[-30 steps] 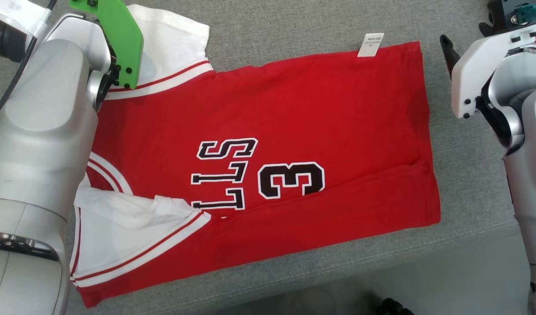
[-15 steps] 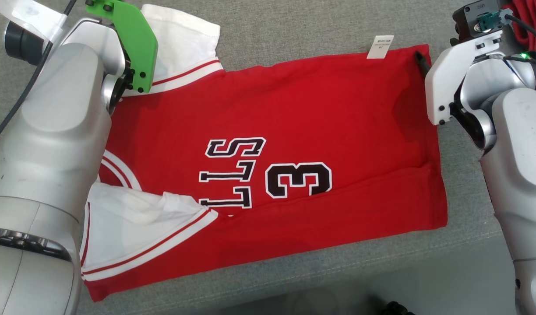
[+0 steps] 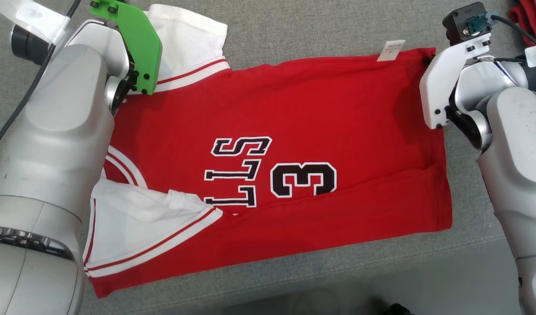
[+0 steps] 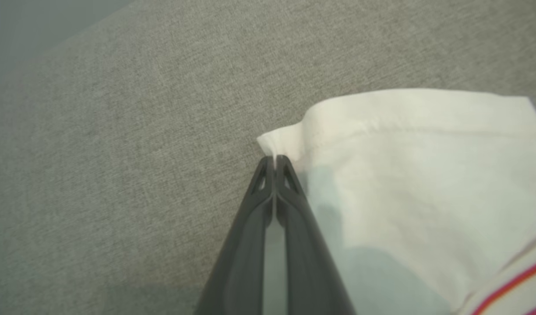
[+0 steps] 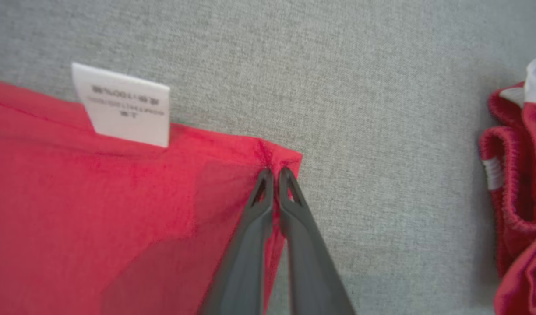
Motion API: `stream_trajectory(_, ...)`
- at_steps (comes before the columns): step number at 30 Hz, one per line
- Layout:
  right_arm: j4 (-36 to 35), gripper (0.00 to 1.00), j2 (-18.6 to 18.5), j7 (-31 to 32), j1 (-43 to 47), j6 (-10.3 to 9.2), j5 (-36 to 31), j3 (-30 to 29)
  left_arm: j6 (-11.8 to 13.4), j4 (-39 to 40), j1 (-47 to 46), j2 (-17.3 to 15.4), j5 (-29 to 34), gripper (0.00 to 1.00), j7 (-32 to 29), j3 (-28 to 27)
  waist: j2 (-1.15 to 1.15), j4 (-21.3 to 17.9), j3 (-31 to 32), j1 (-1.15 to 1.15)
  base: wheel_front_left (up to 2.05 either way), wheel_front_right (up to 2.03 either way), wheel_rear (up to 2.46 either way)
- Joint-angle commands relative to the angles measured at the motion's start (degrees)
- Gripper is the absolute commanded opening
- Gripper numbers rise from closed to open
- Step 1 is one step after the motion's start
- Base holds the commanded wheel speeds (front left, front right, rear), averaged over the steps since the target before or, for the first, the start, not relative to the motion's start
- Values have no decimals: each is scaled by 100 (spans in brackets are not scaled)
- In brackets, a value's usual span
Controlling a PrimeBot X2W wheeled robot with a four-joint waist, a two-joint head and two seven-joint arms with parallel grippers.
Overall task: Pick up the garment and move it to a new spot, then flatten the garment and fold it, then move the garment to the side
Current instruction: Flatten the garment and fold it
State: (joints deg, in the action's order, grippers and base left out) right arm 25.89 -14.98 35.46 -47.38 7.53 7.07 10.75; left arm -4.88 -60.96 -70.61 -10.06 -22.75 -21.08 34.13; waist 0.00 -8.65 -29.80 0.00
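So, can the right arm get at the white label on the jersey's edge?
Probably yes: the label lies along the same edge from the right tool, with nothing between. But the tool is shut on the jersey corner, so it must let go first.

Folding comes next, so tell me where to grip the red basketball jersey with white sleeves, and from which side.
The red jersey lies flat, so probably pinch its far corners from above: white sleeve tip and red hem corner by the white label.
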Motion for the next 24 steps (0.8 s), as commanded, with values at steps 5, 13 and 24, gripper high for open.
stream_trajectory(5,8,0,-89,-213,80,-9,90,-32,112,-26,11,-10,-57,0,294,-11,0,78,42,0,0,0,0)
stream_trajectory(13,-242,0,-191,-401,351,-9,444,-191,417,289,267,127,-251,0,1235,-246,0,361,290,0,0,0,0)
stream_trajectory(24,-724,0,-485,-650,991,-9,692,-132,778,1356,1254,87,-504,0,2460,-536,0,650,825,0,0,0,0)
